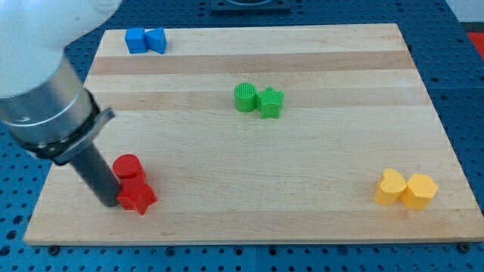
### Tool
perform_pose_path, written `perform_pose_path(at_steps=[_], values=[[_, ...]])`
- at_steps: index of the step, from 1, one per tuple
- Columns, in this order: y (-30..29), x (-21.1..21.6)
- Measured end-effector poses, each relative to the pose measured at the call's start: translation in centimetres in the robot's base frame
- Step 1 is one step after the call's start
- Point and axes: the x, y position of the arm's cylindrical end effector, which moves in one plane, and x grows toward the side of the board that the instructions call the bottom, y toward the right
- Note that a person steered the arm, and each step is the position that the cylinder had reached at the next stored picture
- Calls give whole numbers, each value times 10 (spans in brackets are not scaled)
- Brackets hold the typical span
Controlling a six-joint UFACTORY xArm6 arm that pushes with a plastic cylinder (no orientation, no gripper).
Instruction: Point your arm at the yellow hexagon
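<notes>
**Camera view: tip at the red blocks, yellow pair far across the board**

Camera view shows the board (pixel 249 64) with the rod coming down from the view's upper left. Its tip (pixel 110 202) rests on the wood near the bottom-left corner, touching or just beside the red star (pixel 137 197), with the red cylinder (pixel 128 166) just above that. The rod has no jaws to spread or press together; it carries nothing.

Two yellow blocks sit touching near the bottom-right corner. Their outlines are hard to read: the left yellow block (pixel 391 187) looks lobed, perhaps a heart, and the right yellow block (pixel 419 190) looks more faceted, so it is the likelier hexagon, though this cannot be told for certain.

The block appears small, rigid and light, likely to slide easily on smooth wood. Nothing needs gripping; the task asks only for pointing, so the tip should stop just short of it. A nudge could shove it toward the nearby right or bottom edge, or into its neighbour.

Open wood runs along the lower board between the red and yellow pairs, giving a free straight path. The green cylinder (pixel 245 97) and green star (pixel 270 103) lie well above it, and the blue blocks (pixel 145 39) sit far off at the top left.
</notes>
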Motion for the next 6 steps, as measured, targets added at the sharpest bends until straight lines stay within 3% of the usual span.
perform_pose_path(at_steps=[2, 4, 6], values=[[75, 2], [134, 30], [164, -17]])
